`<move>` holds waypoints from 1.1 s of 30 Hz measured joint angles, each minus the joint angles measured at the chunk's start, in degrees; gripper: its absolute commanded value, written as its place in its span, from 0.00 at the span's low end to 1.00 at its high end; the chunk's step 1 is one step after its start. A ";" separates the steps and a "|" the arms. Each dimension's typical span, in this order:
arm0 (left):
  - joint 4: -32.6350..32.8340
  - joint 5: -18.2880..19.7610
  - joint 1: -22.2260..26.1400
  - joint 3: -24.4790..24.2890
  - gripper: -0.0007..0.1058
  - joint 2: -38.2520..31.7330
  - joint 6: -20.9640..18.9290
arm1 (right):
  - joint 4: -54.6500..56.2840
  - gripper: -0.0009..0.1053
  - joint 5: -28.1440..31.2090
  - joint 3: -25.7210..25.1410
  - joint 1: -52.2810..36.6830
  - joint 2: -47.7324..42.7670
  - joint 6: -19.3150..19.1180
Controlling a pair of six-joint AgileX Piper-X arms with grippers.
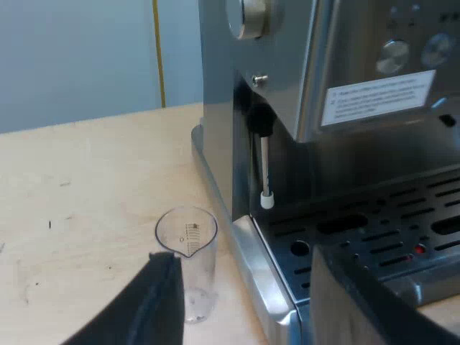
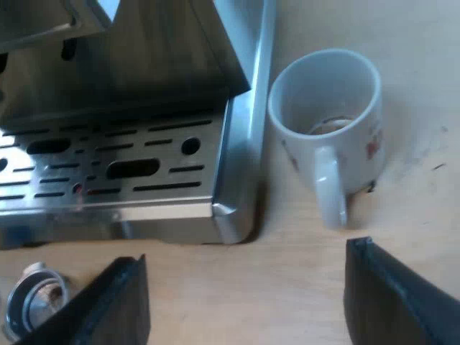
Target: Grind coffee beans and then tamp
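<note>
My left pincer (image 1: 251, 305) hangs released beside the clear spouted measuring glass (image 1: 188, 255) at the steel espresso machine (image 1: 345, 108), my right pincer (image 2: 244, 302) released near a round metal holder (image 2: 32, 300) on the pale wooden tabletop (image 2: 417, 215), likely heavy, rigid, slick, best gripped by its handle.

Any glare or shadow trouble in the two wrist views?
Left wrist view: soft reflections on the espresso machine, a bright streak along the steel edge of its drip tray, and the clear measuring glass casts hardly any shadow on the table. Right wrist view: glare along the tray's front lip, and a dark shadow between the mug and the machine.
</note>
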 measured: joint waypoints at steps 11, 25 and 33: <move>8.07 -2.21 0.00 -0.13 0.41 -13.88 0.57 | 3.56 0.57 -0.09 0.00 -1.18 -17.23 -4.08; 15.61 -7.72 0.00 -0.13 0.41 -21.11 0.65 | 15.33 0.57 -0.33 -0.13 -1.18 -27.47 -6.93; 18.22 -7.78 0.00 2.38 0.41 -21.11 0.78 | 15.71 0.57 -1.87 2.75 -1.18 -27.47 -6.93</move>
